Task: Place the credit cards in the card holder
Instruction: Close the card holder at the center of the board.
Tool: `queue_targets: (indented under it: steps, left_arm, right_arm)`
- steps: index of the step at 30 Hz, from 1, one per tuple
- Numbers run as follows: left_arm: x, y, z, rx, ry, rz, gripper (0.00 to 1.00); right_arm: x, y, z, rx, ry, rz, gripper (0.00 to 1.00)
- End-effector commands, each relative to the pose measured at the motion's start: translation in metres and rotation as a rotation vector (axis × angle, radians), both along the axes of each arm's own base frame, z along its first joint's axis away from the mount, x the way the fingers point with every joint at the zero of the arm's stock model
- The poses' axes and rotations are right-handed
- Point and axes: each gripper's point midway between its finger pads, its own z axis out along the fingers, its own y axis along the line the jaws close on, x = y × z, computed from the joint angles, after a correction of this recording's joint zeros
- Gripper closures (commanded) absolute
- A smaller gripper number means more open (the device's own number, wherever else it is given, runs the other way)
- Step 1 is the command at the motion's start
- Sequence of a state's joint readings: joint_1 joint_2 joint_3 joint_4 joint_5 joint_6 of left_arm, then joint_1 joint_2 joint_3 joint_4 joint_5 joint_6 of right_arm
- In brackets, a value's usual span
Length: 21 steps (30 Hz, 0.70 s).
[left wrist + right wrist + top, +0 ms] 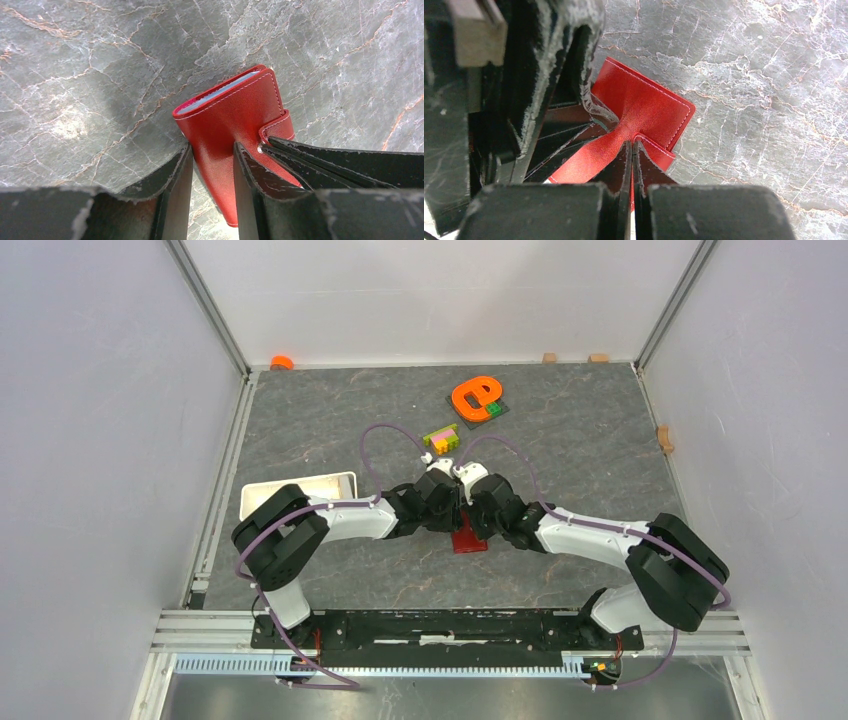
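Observation:
The card holder (468,540), a dark red wallet, lies folded shut on the grey table between both grippers. In the left wrist view, the card holder (225,115) shows a light blue credit card's edge (220,92) inside its fold. The tan-orange card is not visible. My left gripper (212,147) is closed on the wallet, the right finger over the leather. My right gripper (631,145) is shut on the wallet's snap tab (659,150); its fingers (325,155) show beside the tab. In the top view both grippers (445,502) (480,505) meet over the wallet.
A white rectangular tray (300,488) sits left of the arms. An orange e-shaped toy (475,395) and a yellow-green-pink block stack (441,439) lie behind the grippers. Small blocks (549,357) (665,438) and an orange cap (281,362) sit along the walls.

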<state>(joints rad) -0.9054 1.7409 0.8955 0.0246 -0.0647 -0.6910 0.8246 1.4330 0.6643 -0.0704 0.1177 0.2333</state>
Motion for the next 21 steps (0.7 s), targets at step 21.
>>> queue_targets:
  steps: [21]
  left_arm:
    - [-0.020,0.013,-0.028,0.064,0.083,-0.016,0.60]
  right_arm:
    - [-0.008,0.013,0.003,-0.006,0.006,0.062,1.00]
